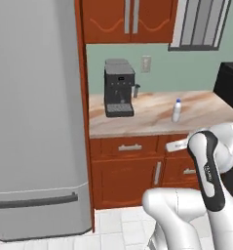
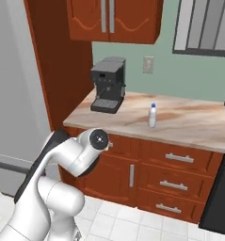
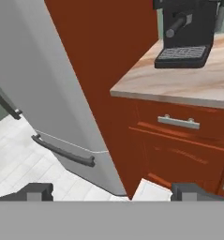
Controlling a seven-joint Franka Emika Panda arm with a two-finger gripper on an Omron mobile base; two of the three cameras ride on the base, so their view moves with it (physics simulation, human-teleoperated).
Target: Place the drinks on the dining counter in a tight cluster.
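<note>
Standing upright on the marble bench [image 1: 152, 119], white bottle [image 1: 176, 110] with blue cap, well right of the black coffee machine [image 1: 118, 88] and apart from it. Jaws spread wide, holding nothing; gripper [image 3: 111, 191] hangs low, facing the corner where the grey fridge [image 3: 33, 84] meets the red-brown cabinet drawers [image 3: 179, 136], far from the bottle.

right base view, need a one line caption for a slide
White bottle with blue cap stands on the marble counter, right of a black coffee machine.
</note>
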